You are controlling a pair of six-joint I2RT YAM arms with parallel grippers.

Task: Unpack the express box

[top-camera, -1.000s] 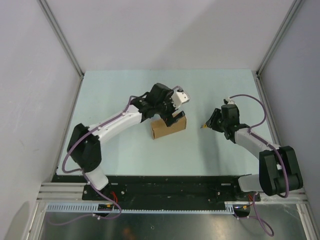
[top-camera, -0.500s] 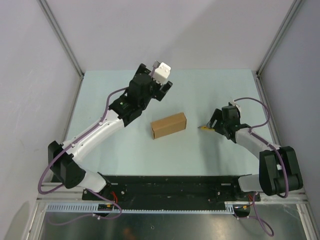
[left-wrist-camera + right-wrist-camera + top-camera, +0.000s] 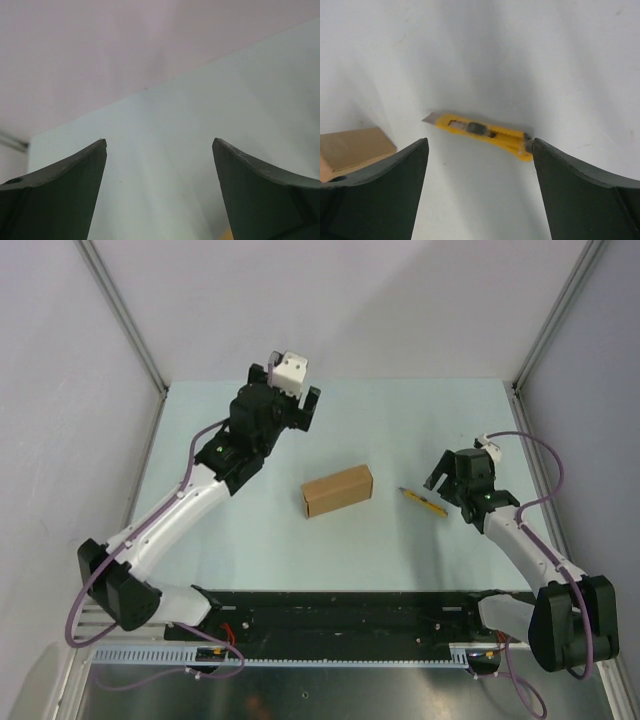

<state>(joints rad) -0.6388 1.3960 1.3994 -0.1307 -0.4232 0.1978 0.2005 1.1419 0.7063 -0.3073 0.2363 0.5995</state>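
Note:
The express box (image 3: 338, 491), a small brown carton with its lid shut, lies at the middle of the table; its corner also shows in the right wrist view (image 3: 351, 150). My left gripper (image 3: 286, 387) is open and empty, raised well behind and left of the box, facing the far wall (image 3: 160, 142). My right gripper (image 3: 450, 486) is open and empty (image 3: 480, 150). A yellow utility knife (image 3: 423, 500) lies flat on the table just ahead of its fingertips, blade towards the box (image 3: 481, 131).
The pale green table (image 3: 420, 420) ends at grey walls behind and on both sides. A black rail (image 3: 340, 610) with the arm bases runs along the near edge.
My left gripper left the box and swung up and back to the left. My right gripper let go of the knife, which now lies on the table, and drew back to the right.

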